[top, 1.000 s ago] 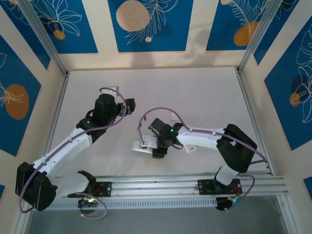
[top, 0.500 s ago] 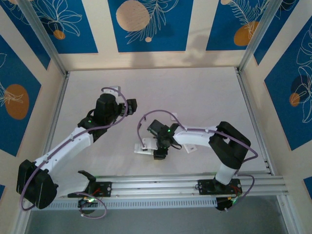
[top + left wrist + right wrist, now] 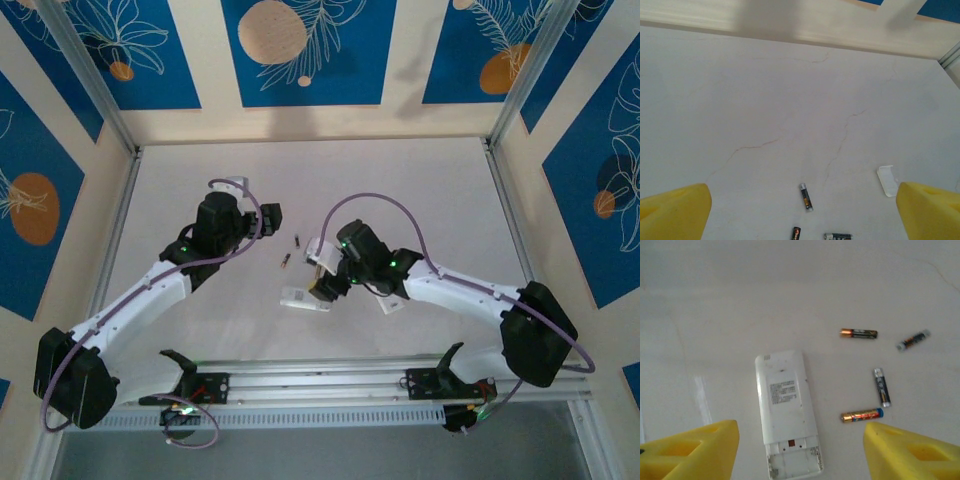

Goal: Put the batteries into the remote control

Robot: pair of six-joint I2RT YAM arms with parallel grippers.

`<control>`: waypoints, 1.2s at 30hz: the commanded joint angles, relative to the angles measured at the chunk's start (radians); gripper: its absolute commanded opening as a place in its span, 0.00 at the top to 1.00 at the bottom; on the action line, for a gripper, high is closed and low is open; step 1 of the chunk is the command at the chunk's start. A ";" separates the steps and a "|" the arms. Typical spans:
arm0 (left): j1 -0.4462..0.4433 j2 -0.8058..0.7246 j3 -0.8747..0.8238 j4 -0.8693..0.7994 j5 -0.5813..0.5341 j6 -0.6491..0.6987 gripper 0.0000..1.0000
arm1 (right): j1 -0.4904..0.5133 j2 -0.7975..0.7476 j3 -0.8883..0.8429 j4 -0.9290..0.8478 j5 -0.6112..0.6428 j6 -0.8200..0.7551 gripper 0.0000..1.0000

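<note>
The yellow right fingers [image 3: 695, 450] are now lifted off the white rectangular plastic remote control [image 3: 787, 412] and spread wider, empty. Four small dark, gold-ended cylindrical batteries [image 3: 862, 415] are seen lying on the pale counter [image 3: 790, 285] just beside it. The yellow left fingers [image 3: 672, 212] are held spread, unchanged.

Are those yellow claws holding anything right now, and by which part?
Nothing is held: left gripper and right gripper both open, remote and batteries lying loose on the table.

Left claw [image 3: 802, 212] spread wide, tilted forward; right claw [image 3: 800, 450] parted, pointing down.
</note>
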 commanded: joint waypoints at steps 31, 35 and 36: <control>0.016 0.029 -0.033 -0.008 0.198 0.047 0.00 | -0.036 0.721 0.616 -0.376 0.229 0.250 0.67; 0.017 0.032 -0.033 -0.005 0.198 0.044 0.00 | -0.034 0.736 0.617 -0.376 0.240 0.247 0.75; 0.018 0.032 -0.033 -0.005 0.199 0.042 0.00 | -0.034 0.736 0.618 -0.376 0.247 0.253 0.79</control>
